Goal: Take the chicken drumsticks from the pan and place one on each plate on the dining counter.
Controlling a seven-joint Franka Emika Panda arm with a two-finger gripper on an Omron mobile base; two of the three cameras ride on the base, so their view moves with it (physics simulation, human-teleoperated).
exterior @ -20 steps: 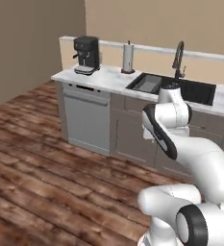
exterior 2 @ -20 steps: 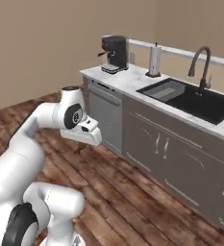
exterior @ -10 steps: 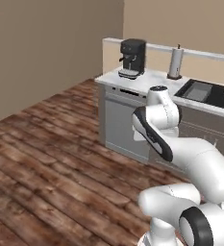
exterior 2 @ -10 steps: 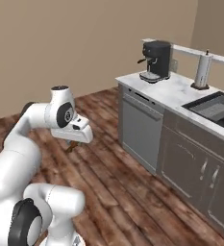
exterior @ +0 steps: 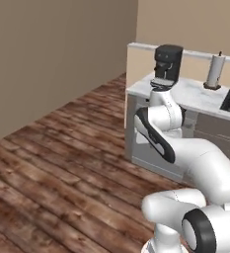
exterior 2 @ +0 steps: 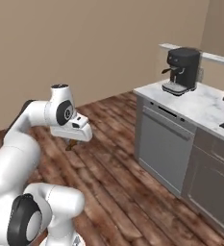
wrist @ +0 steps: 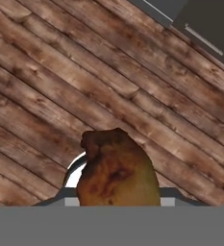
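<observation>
Room: wooden plank floor (exterior: 62, 163) is seen under beige walls, with a marble-topped cabinet run (exterior 2: 190, 103) at the right.
Counter items: a black coffee machine (exterior: 167, 66) stands near the left end of that marble top, and a paper towel holder (exterior: 214, 73) stands further along it.
Change of view: since a second ago the whole picture has swung right in both base views; the sink has slid to the edge of the frame, which is read as the base turning, not as things moving.
Gripper: the gripper (exterior 2: 74, 141) is held over bare floor, closed on a chicken drumstick (wrist: 117, 170).
Drumstick: an orange-brown piece is seen clamped between the jaws in the hand view, above the planks.
Grip over the last second: unchanged.
Meaning for the task: a carry towards the dining counter is judged to be under way; placing on a plate is not yet done.
</observation>
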